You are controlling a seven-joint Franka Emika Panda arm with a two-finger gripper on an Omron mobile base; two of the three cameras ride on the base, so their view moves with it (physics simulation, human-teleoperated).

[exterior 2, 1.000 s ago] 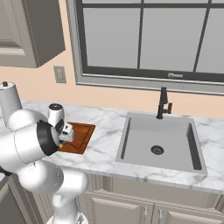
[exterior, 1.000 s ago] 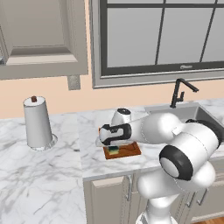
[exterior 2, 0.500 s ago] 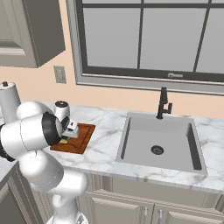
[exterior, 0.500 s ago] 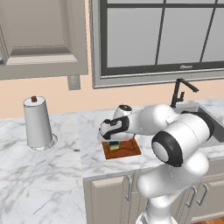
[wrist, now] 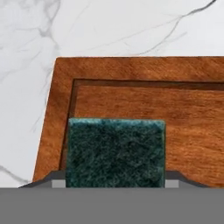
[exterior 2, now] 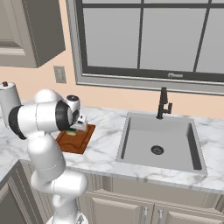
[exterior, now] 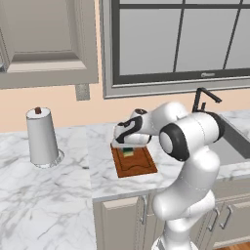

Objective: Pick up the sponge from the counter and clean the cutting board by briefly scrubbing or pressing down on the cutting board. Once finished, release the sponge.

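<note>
Hand fingertips — hidden behind sponge

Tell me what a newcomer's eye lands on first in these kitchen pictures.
First, the white arm bent low over the cutting board, its end effector holding the green-topped sponge down on the reddish wood near the board's back edge. Then the counter of white marble, with a paper towel roll at left and the sink under the big window.
</note>
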